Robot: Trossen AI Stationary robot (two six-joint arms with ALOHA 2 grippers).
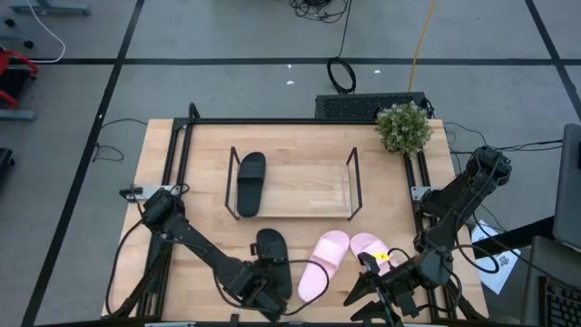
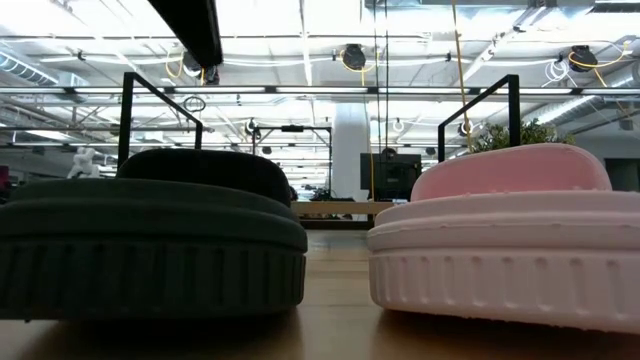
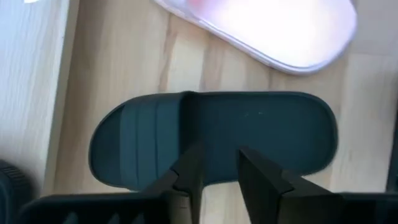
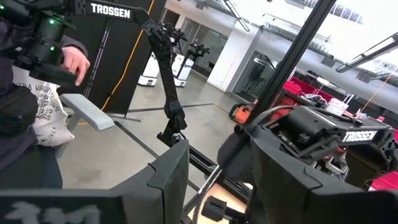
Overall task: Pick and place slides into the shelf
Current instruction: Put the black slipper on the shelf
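One black slide (image 1: 251,183) lies in the left part of the wire shelf (image 1: 354,182). A second black slide (image 1: 270,250) (image 3: 261,130) lies flat on its sole near the table's front edge. Two pink slides (image 1: 325,263) (image 1: 370,247) lie to its right. My left gripper (image 1: 265,289) (image 3: 219,163) points steeply down over this black slide's footbed beside the strap, its fingers a little apart with nothing between them. My right gripper (image 1: 379,292) (image 4: 217,186) hangs partly open at the front right, pointing out into the room. My left gripper's fingertips (image 3: 194,155) stand over the black slide's footbed (image 3: 217,127), next to the strap and near one long edge, coming from above. They do not touch it. The slide lies flat on the table.
A potted plant (image 1: 404,125) stands at the table's far right corner. The shelf's right part is bare wood. In the low view the black slide (image 2: 150,245) and a pink slide (image 2: 510,240) fill the foreground. A person stands in the room beyond (image 4: 37,93).
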